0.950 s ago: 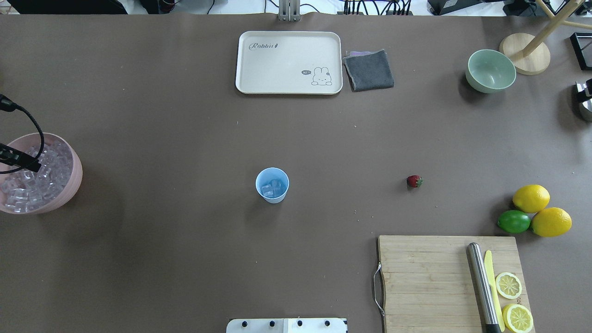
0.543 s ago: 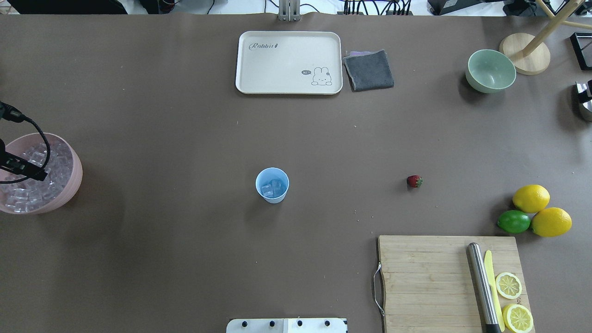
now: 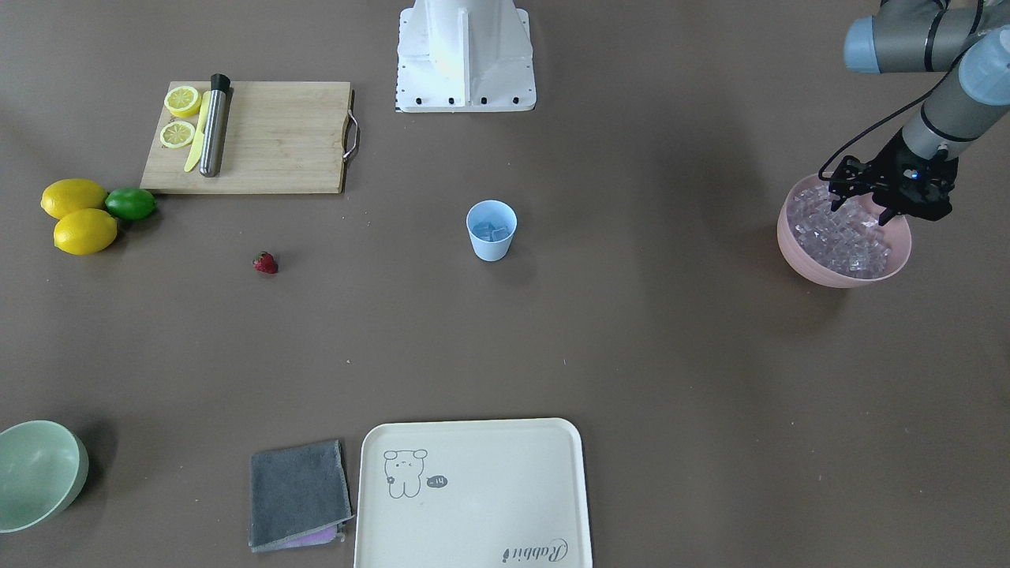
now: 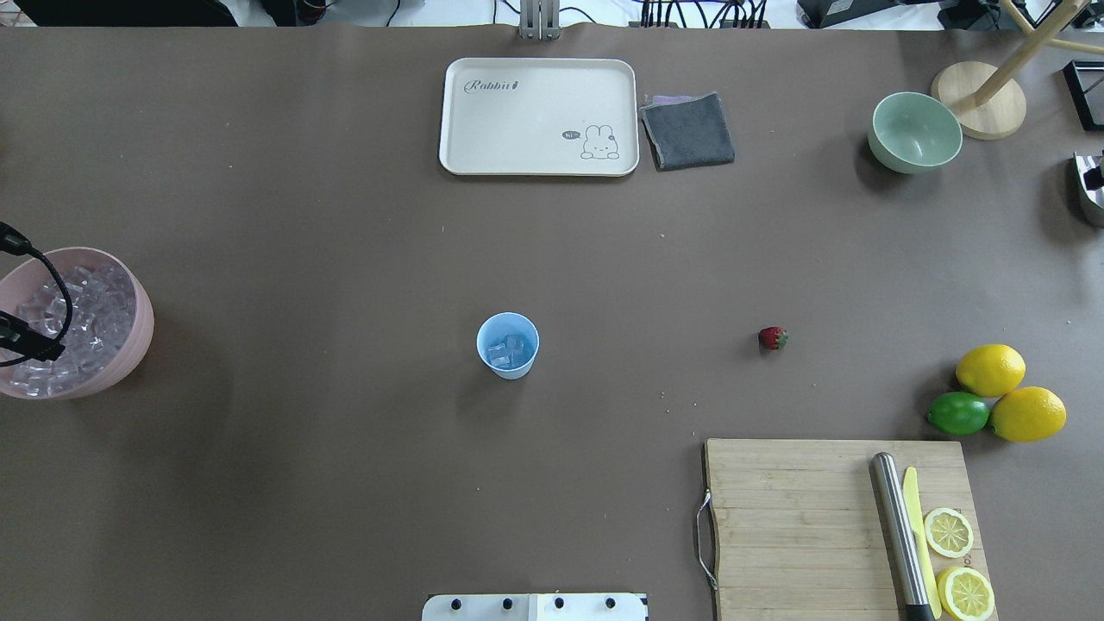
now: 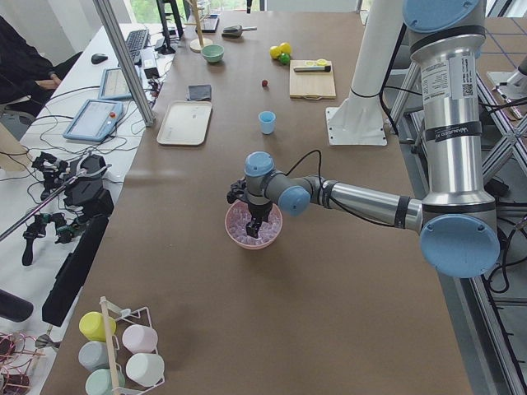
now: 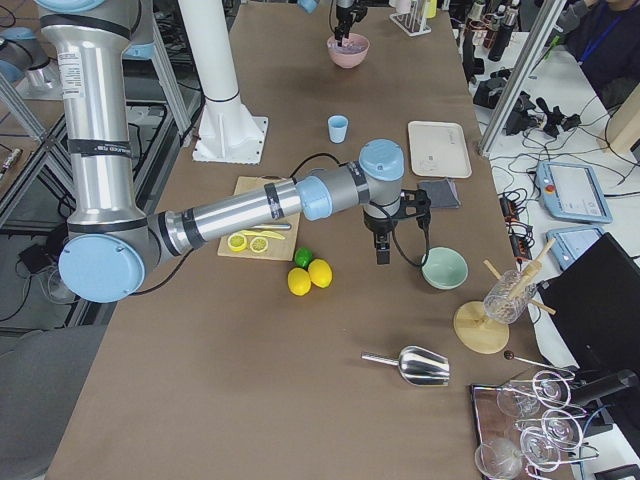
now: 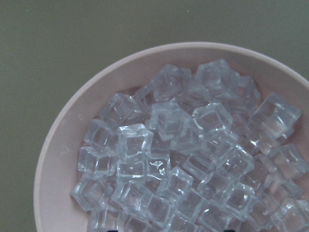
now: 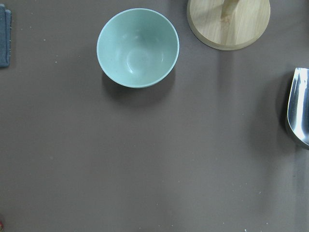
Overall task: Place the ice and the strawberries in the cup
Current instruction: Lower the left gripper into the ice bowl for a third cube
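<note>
At the left end of the desk the left hand is hanging low over the pink bowl, which is holding a heap of ice. Its fingers are standing apart and nothing is showing between them. Whether the tips are already touching a cube, I cannot tell.

In the middle of the desk the cup is standing upright, with a few cubes already lying inside. So I am judging that the ice step is in progress and that the hand is going for one more cube. The next move is asking for the fingers to settle around a single top cube, to close on it without pushing the neighbours, and then to carry it to the cup and release it over the rim. The cubes are looking smooth and tightly packed, so a slip is possible.

Further right, the strawberry is lying on the bare desk, well apart from the cup and waiting for its turn.

At the far right the right hand is hovering near the green bowl; whether its fingers are together or apart, I cannot tell.
</note>
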Tool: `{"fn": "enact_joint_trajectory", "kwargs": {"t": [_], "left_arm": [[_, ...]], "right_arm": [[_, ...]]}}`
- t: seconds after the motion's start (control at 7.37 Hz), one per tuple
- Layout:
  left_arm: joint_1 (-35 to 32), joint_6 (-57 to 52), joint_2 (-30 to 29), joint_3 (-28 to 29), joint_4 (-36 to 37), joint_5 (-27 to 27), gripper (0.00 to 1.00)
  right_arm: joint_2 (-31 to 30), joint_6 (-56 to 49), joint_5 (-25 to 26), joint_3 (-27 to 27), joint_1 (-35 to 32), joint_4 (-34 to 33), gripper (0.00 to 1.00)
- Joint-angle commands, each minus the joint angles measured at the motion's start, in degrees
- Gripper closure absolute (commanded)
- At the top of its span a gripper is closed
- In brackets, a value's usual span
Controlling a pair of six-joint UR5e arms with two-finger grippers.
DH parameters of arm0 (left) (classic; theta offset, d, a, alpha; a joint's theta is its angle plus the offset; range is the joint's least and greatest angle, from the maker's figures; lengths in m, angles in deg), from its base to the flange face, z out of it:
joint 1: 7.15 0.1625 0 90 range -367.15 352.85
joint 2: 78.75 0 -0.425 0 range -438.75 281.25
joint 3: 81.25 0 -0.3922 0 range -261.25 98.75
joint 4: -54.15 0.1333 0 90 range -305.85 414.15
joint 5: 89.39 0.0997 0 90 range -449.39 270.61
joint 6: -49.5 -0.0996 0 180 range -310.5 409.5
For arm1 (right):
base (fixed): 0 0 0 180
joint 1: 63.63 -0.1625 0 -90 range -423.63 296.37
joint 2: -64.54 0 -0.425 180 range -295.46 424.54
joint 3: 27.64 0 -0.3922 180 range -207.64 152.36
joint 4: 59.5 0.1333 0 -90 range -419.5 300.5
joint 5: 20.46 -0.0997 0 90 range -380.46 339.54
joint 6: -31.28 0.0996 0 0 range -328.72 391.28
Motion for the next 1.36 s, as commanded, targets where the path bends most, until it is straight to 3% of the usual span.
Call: {"fn": "enact_joint_trajectory", "kwargs": {"t": [0.0, 0.41, 0.81, 1.22], "left_arm": [[0.2, -0.1, 0.1, 0.0, 0.0, 0.0, 0.22], [1.2, 0.3, -0.5, 0.4, 0.0, 0.1, 0.25], [1.2, 0.1, -0.5, 0.7, 0.0, 0.1, 0.34], [2.4, 0.4, -0.6, 1.0, 0.0, 0.3, 0.34]], "right_arm": [[0.1, -0.1, 0.0, -0.1, 0.0, 0.0, 0.00], [-0.1, 0.0, 0.0, -0.5, -0.4, 0.0, 0.00], [-0.1, 0.0, 0.0, -0.6, -0.6, 0.0, 0.00], [0.3, 0.0, 0.0, -0.5, -0.9, -0.1, 0.00]]}}
